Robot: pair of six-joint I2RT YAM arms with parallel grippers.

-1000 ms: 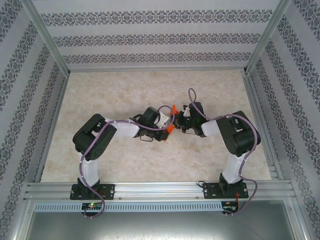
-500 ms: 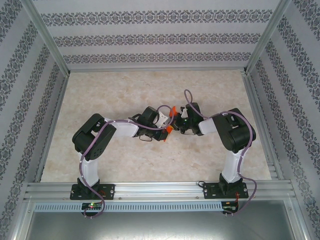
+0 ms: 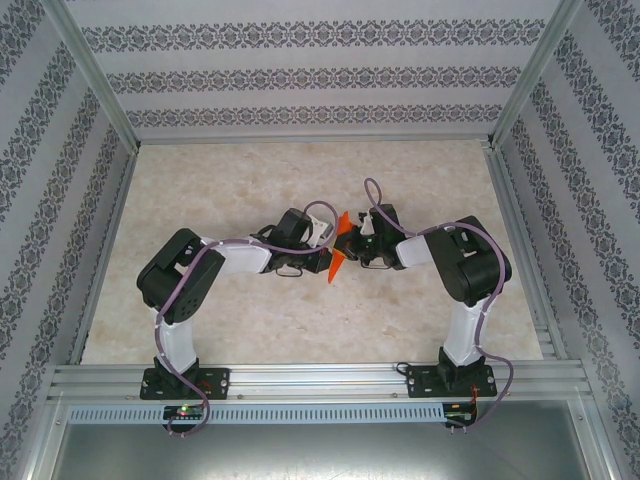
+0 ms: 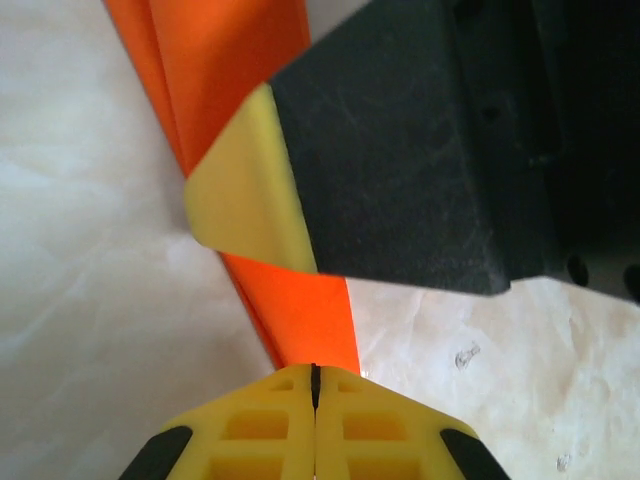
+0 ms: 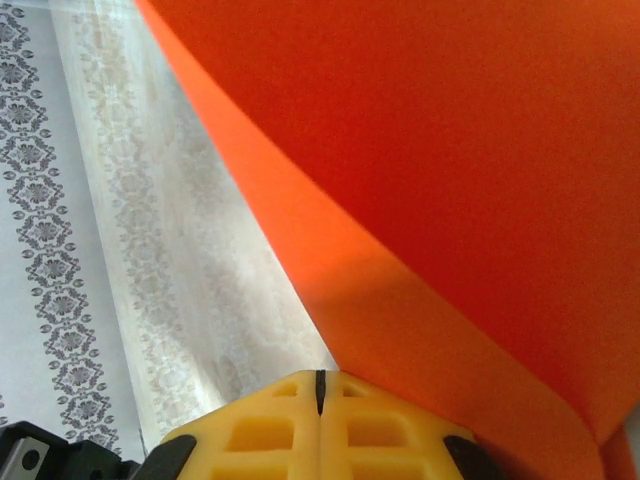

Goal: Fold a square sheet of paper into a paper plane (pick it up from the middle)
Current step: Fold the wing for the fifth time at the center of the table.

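Over the last second the left hand [image 4: 315,372] has drawn back leftward. More of the folded paper [image 3: 337,252] now shows as a narrow strip between the arms, above the middle of the bench [image 3: 250,180]. The left hand is shut with no paper in it and the right hand [image 5: 320,378] is clamped on the paper, so a crease seems to be under way.

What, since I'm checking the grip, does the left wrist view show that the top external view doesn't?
Left wrist: close up, the left fingers shut empty over the orange paper, a folded strip, with the right gripper's finger, black with a yellow pad, lying across it further along. Top external: the left arm and right arm meeting mid-table, the paper between them. Both: the orange paper and the marbled table.
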